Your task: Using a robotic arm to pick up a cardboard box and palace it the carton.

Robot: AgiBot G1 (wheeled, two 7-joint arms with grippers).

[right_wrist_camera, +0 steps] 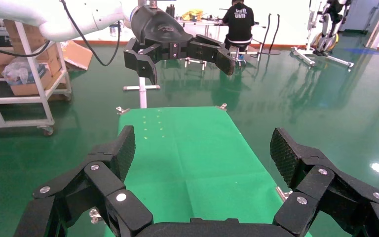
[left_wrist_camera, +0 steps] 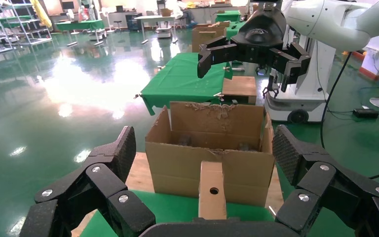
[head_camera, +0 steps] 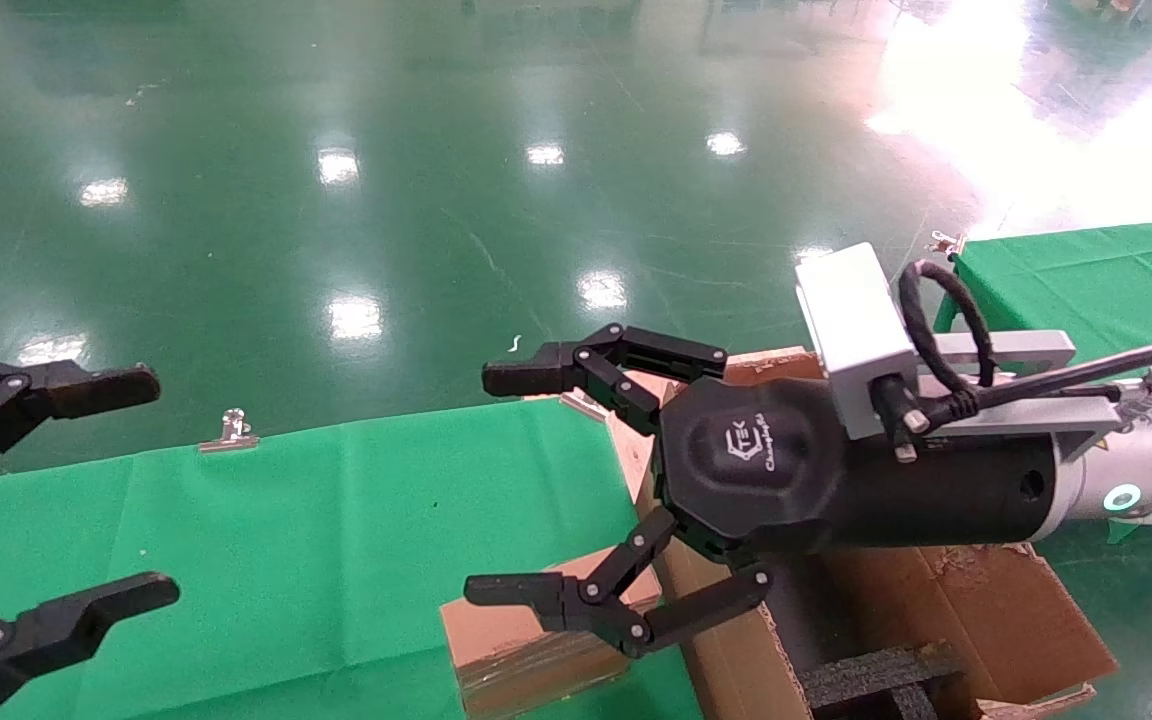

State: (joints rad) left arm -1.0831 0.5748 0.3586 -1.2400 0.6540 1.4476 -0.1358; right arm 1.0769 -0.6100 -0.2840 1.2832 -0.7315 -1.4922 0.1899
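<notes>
A glossy green floor (head_camera: 386, 150) lies behind the green-covered table (head_camera: 286, 520). The right gripper (head_camera: 526, 485) hangs wide open and empty above the box (head_camera: 526, 650), which lies near the table's right end, beside the carton (head_camera: 986, 600). The left gripper (head_camera: 86, 490), at the left, is open too. A descent too far right may hit the carton flap.

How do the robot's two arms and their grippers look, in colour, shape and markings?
The right gripper is black, with jointed fingers studded with silver rivets and a pale logo on its rounded palm. Behind it sit a black wrist, a pale grey camera block with a looped black cable, and a white arm with a glowing teal ring. The left gripper shows matching black riveted fingers.
</notes>
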